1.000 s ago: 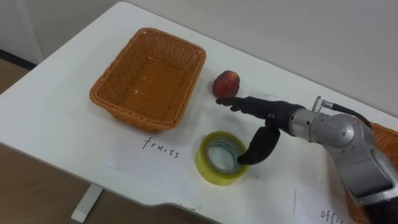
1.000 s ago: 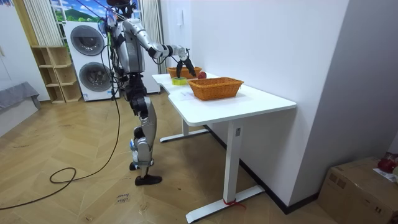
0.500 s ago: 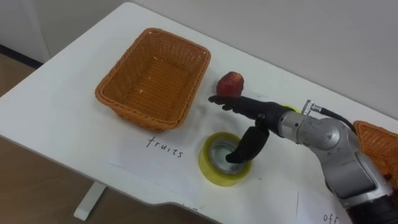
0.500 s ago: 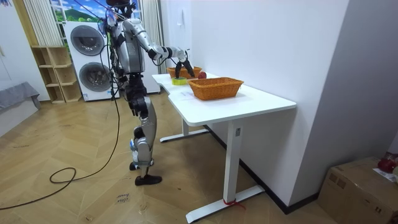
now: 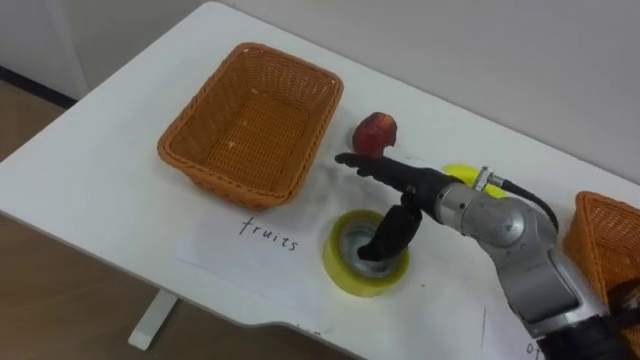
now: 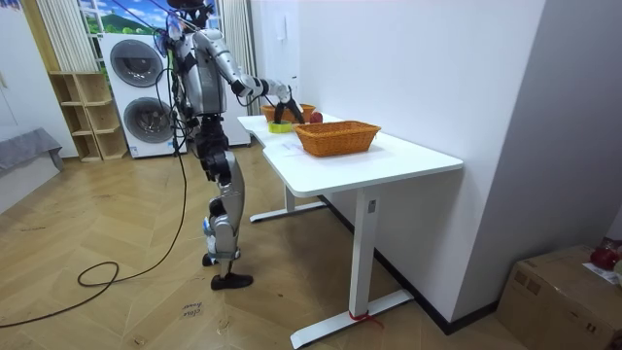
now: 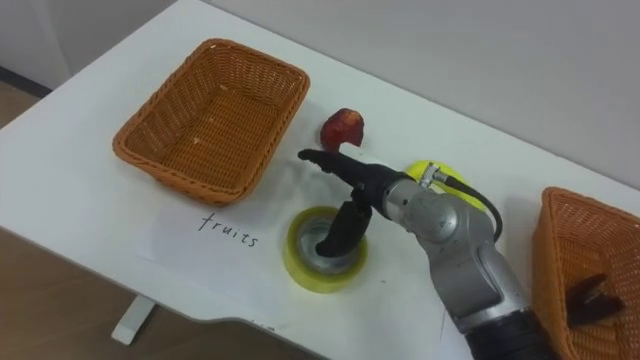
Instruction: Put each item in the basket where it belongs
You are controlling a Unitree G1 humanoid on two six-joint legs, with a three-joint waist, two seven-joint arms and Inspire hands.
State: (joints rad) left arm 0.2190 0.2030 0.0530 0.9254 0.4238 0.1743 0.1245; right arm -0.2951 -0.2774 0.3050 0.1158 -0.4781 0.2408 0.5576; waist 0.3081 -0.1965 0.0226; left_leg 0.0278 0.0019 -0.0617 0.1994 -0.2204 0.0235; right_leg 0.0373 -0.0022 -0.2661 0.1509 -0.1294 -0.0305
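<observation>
Where the table (image 5: 90, 170) edge lies nearest, tape roll (image 5: 366, 265): yellow, lying flat beside the paper sheet (image 5: 225, 255) marked for fruit. Grasping this office item looks like the step in hand, and the grip is not yet made.
Right hand (image 5: 412, 188): comes in from the right, low over the roll. The thumb hangs down into the core and the fingers (image 5: 375, 168) stretch straight out past the rim, so the hand is spread and pinches nothing.
Next move: probably fingers curled onto the outer wall against the thumb, then a lift and a carry rightward.
Fruit basket (image 5: 235, 185): empty wicker, left of the hand.
Apple (image 5: 375, 131): red, just beyond the fingertips, beside that basket.
Office basket (image 5: 595, 225): far right, the roll's likely destination.
</observation>
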